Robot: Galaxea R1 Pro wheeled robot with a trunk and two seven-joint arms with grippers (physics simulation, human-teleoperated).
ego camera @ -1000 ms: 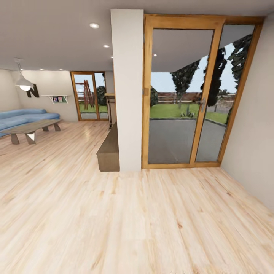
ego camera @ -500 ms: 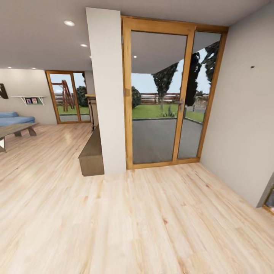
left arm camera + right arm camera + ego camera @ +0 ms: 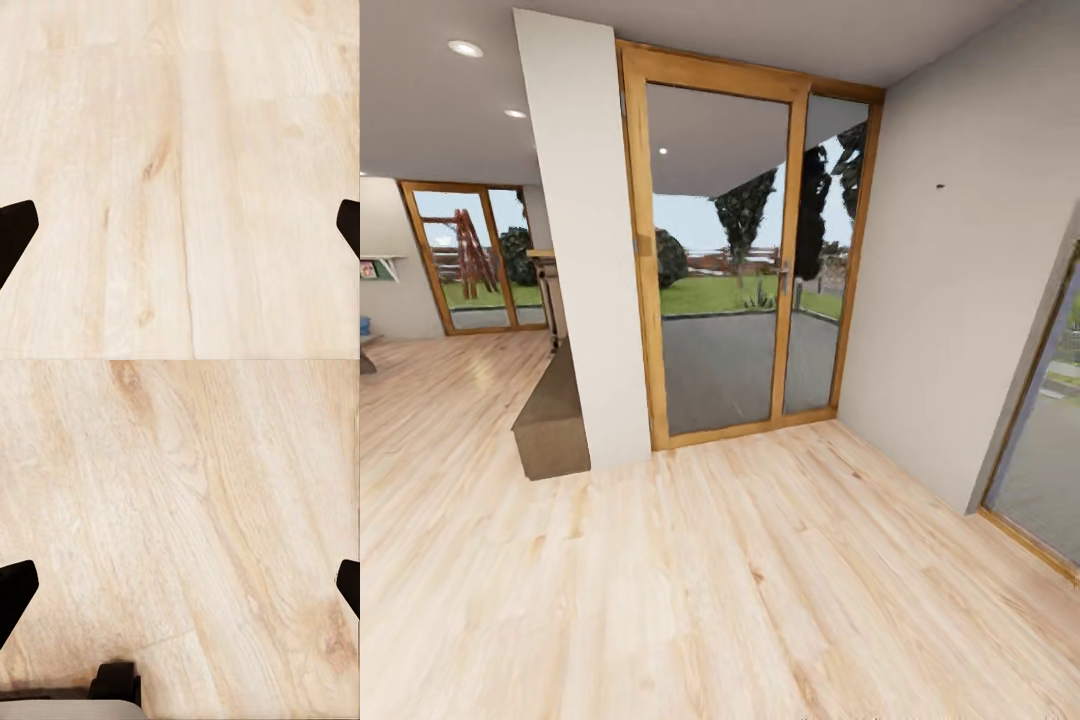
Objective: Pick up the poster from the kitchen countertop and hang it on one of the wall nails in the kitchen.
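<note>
The poster and the kitchen countertop are out of view. A tiny dark wall nail (image 3: 940, 186) sticks out of the pale grey wall (image 3: 950, 300) at the right, high up. In the left wrist view my left gripper (image 3: 180, 229) hangs open over the light wood floor (image 3: 180, 150), its black fingertips (image 3: 15, 232) far apart with nothing between them. My right gripper (image 3: 180, 589) is open over the floor too, with only planks between its fingertips (image 3: 15, 589).
A white pillar (image 3: 585, 250) stands ahead on the left with a low brown bench (image 3: 550, 425) beside it. A wood-framed glass door (image 3: 725, 250) fills the far wall, and another glazed door (image 3: 1045, 440) is at the right edge. A black caster (image 3: 116, 681) of my base shows.
The camera has swung to the right, so the pillar and door sit further left in the picture. The sofa and coffee table have almost left the view; the right-hand door has come in.
</note>
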